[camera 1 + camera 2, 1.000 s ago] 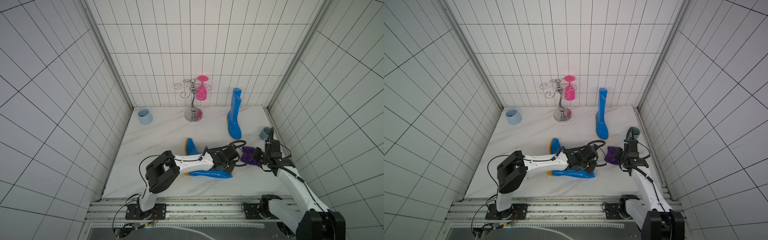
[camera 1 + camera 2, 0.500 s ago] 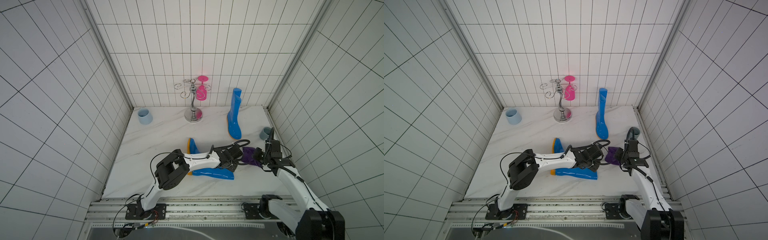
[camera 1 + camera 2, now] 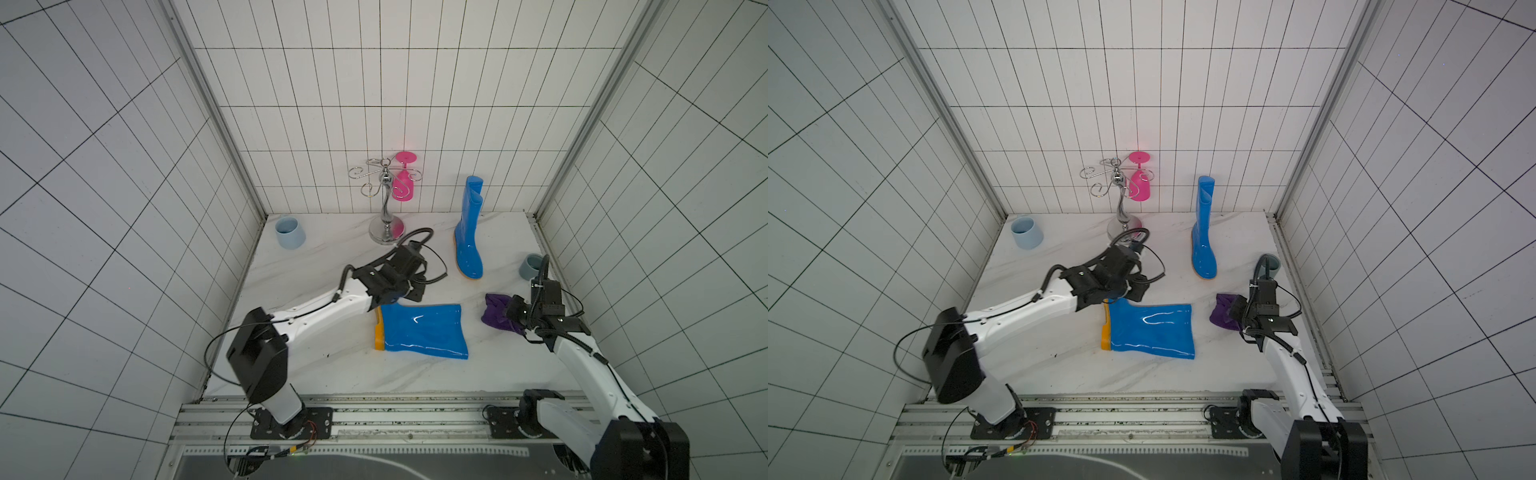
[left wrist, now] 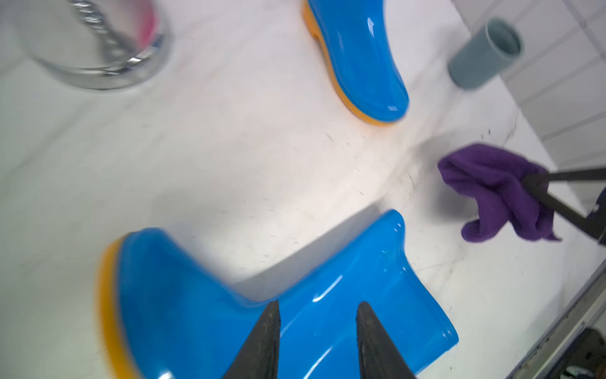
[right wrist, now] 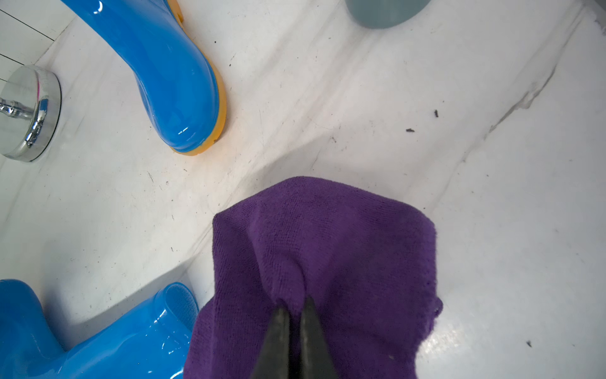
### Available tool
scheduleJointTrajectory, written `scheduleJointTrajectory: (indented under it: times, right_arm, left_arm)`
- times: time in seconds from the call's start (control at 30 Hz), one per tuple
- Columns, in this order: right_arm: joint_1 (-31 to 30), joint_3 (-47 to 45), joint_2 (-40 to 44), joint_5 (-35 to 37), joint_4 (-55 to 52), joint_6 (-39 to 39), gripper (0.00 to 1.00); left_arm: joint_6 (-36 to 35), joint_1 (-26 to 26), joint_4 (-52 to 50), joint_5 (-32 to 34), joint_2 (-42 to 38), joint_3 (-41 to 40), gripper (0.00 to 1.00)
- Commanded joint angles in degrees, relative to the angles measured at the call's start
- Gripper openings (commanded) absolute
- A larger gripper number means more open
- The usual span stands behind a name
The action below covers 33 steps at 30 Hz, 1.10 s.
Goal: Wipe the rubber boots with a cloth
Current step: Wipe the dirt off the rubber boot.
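Observation:
One of the blue rubber boots (image 3: 422, 330) (image 3: 1150, 330) lies on its side near the front, its orange sole to the left and its shaft opening to the right. The second boot (image 3: 468, 232) (image 3: 1203, 237) stands upright at the back right. My left gripper (image 4: 317, 303) (image 3: 409, 293) hovers just behind the lying boot (image 4: 196, 311), open and holding nothing. My right gripper (image 5: 295, 308) (image 3: 513, 316) is shut on the purple cloth (image 5: 328, 246) (image 3: 496, 318) (image 3: 1223, 313), which hangs bunched just right of the lying boot's opening (image 5: 98, 344).
A chrome stand (image 3: 386, 199) with a pink glass (image 3: 403, 183) is at the back centre, close behind my left wrist. A pale blue mug (image 3: 289, 232) sits at the back left, and a grey-blue cup (image 3: 531, 266) by the right wall. Tiled walls enclose three sides.
My left gripper has opened, let go of the lying boot and pulled back toward the stand. The boot now lies flat. The right arm and cloth have not moved.

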State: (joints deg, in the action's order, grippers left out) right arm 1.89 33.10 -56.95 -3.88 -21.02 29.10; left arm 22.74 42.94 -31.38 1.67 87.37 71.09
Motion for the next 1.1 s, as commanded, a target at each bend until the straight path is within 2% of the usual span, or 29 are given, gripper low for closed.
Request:
scheduleJointTrajectory:
  times: [0.0,0.13,0.27,0.43,0.6,0.8,1.07]
  right_arm:
    - [0.74,-2.69,0.08,-0.34,1.14,-0.62,0.00]
    - [0.72,-2.66,-0.20,-0.62,1.24,-0.79,0.00]
    - [0.66,-2.26,-0.43,-0.85,1.10,-1.14,0.00]
    - [0.60,-1.31,-0.53,-0.65,0.28,-1.42,0.00]
    - [0.57,-0.94,-0.88,-0.45,0.07,-1.59,0.00]
    - [0.57,-0.93,-1.41,-0.99,0.08,-1.69,0.00]
    - [-0.88,-0.85,-3.19,-0.80,0.49,-1.59,0.00]
  left_arm:
    - [-1.03,-8.42,3.56,-8.70,-8.66,-11.81,0.41]
    - [-1.99,-12.60,7.22,-7.54,-17.61,-21.08,0.46]
    - [-2.02,-13.33,10.65,-8.74,-19.52,-26.42,0.50]
    - [-1.30,-13.38,13.00,-12.80,-15.48,-28.16,0.51]
    - [-0.19,-13.24,19.69,-17.82,-12.27,-30.80,0.51]
    - [-1.57,-13.20,18.80,-16.66,-8.88,-31.04,0.51]
    - [-0.66,-12.44,21.94,-18.25,-7.04,-33.33,0.50]
